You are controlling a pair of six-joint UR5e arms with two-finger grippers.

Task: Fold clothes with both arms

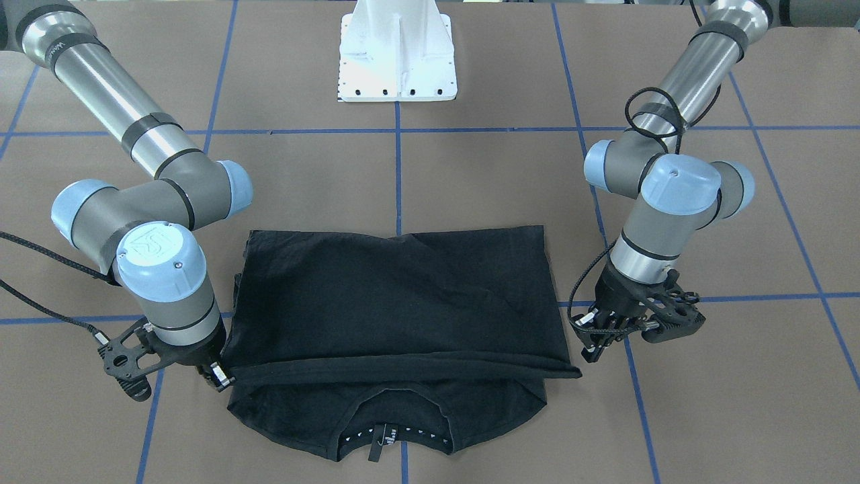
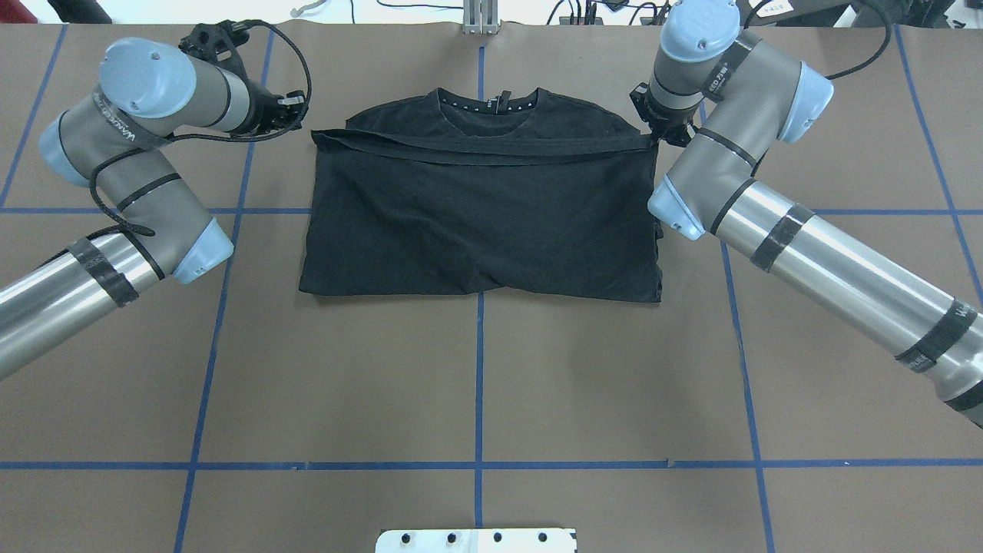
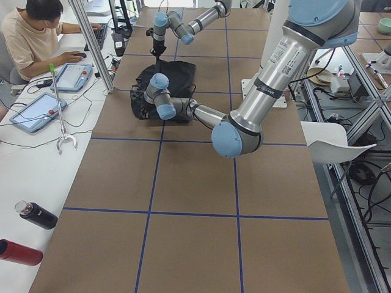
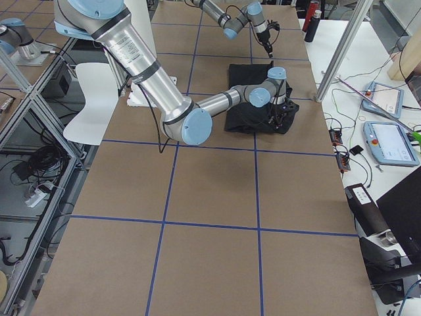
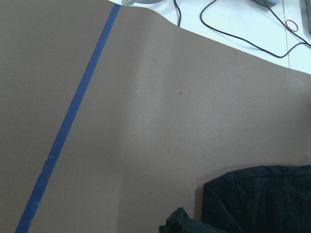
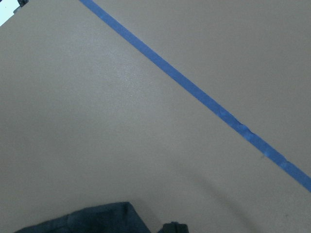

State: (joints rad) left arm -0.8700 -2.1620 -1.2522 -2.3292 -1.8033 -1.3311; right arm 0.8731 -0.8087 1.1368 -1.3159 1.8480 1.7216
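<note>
While T-shirt (image 1: 396, 296) lies folded | left jaws, right jaws by its corners | opening: cannot tell

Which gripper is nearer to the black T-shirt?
Right. The right gripper sits at the T-shirt's folded-over hem corner, seemingly touching it; the left gripper hangs just off the opposite corner, with bare table between.

Bright, even overhead light; faint soft shadows on table (image 2: 584, 376); black shirt (image 2: 476, 223) folds crushed dark; wrist views soft
</note>
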